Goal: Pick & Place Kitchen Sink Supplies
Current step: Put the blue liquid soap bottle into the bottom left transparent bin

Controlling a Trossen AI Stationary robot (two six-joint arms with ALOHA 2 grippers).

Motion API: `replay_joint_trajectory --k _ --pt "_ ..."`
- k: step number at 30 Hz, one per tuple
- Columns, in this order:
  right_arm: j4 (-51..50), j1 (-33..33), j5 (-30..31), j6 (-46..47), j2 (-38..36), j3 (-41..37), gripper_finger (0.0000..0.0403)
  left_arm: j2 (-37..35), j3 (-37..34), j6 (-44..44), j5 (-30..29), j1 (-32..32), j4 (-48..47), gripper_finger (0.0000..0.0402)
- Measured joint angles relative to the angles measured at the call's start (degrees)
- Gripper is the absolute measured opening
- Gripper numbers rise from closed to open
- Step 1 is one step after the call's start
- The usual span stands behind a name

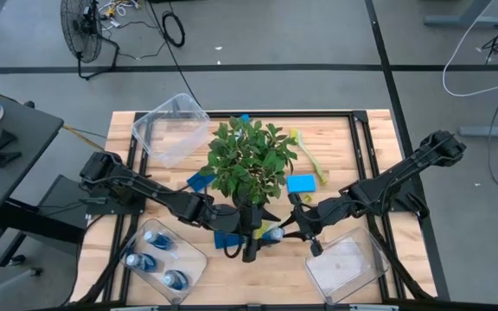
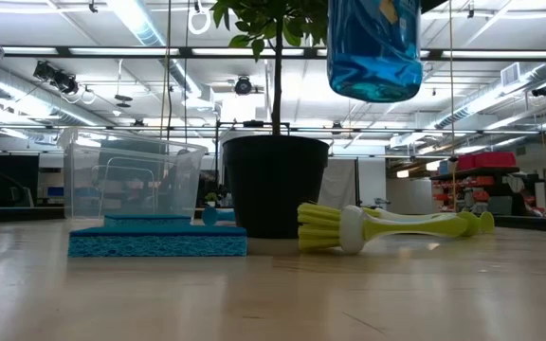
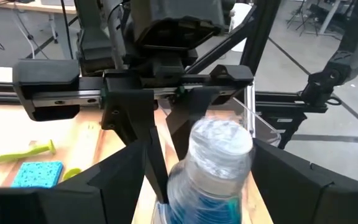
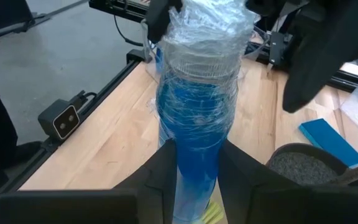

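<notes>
Centrally, low in the high view, the two grippers met over a small blue bottle (image 4: pixel 197 112), a clear ribbed plastic cylinder of blue liquid with a pale, crinkled cap. The right gripper (image 4: pixel 194 165) clamped its dark fingers on the bottle's body, holding it off the table, while the left gripper (image 3: pixel 197 180) stood with its jaws spread wide on either side of the capped end. More blue bottles (image 1: pixel 156 256) lay in a clear bin (image 1: pixel 119 244) at lower left. A flat, coarse blue sponge (image 2: pixel 157 239) and a yellow-green brush (image 2: pixel 387 227) with a bristled head lay on the pale wooden table (image 2: pixel 273 294), beside a black pot holding a leafy plant (image 1: pixel 249 157). Behind, fluorescent strips lit a workshop ceiling.
</notes>
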Motion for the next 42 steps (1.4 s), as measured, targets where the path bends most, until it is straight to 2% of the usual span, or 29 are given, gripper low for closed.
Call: replay_joint_trajectory --k 15,24,33,42 --pt "0.19 0.02 1.47 0.0 0.02 0.0 0.0095 1.2 0.04 -0.54 3.11 0.19 1.15 0.0277" --pt "0.3 0.02 1.46 1.4 0.04 0.0 0.0095 1.2 0.04 -0.67 3.78 0.24 2.25 0.0221" --pt "0.28 0.07 1.05 1.95 0.04 0.0 0.0095 1.2 0.04 0.47 3.89 0.26 2.38 0.0146" --pt "0.45 0.02 0.37 1.6 0.04 0.0 0.0116 1.2 0.04 1.67 4.13 0.24 2.36 0.0143"
